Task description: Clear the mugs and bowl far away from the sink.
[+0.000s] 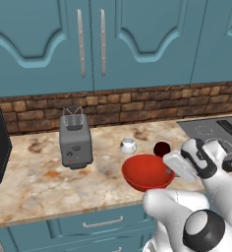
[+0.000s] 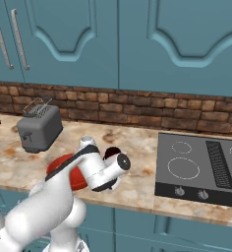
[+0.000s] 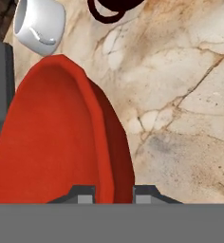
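On the bench (image 1: 34,182), the red bowl (image 1: 146,171) sits near the front edge, right of the toaster (image 1: 75,140). Its near rim runs between the fingers (image 3: 114,194), which stand narrow, clamped on it. White mug (image 1: 128,144) and maroon mug (image 1: 161,148) stand just behind; the stovetop (image 2: 201,167) lies right.

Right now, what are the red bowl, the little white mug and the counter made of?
The red bowl looks like glossy plastic or glazed ceramic: smooth, with soft shine. The white mug seems glazed ceramic, with a bright glint on its outer side in the hand view. The counter looks like polished marble: beige with brown veins.
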Tool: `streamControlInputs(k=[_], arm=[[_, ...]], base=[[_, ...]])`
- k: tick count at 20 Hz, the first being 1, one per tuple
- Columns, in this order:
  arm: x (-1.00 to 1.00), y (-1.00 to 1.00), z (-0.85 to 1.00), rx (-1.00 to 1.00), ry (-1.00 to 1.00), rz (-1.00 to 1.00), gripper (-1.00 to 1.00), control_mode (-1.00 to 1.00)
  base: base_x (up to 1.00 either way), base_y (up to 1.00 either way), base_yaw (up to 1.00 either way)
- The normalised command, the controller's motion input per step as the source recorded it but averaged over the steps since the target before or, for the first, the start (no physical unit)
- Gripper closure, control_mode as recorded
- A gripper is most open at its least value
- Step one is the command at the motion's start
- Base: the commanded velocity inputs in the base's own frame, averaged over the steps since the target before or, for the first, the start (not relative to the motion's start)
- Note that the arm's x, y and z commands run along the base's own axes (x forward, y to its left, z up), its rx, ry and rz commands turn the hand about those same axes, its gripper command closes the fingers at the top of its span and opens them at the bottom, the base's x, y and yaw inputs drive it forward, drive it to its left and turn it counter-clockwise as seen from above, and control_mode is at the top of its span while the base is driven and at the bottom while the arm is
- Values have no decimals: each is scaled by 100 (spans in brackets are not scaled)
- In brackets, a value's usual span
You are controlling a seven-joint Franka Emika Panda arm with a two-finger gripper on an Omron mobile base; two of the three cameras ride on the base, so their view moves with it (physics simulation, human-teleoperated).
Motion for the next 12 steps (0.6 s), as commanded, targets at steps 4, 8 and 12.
streamControlInputs(k=[4, 8, 12], arm=[[28, 0, -33, 0, 0, 0, 100, -100], [34, 0, -32, 0, 0, 0, 100, -100], [29, 9, -33, 0, 0, 0, -100, -100]], base=[[0, 0, 0], [0, 0, 0], [0, 0, 0]])
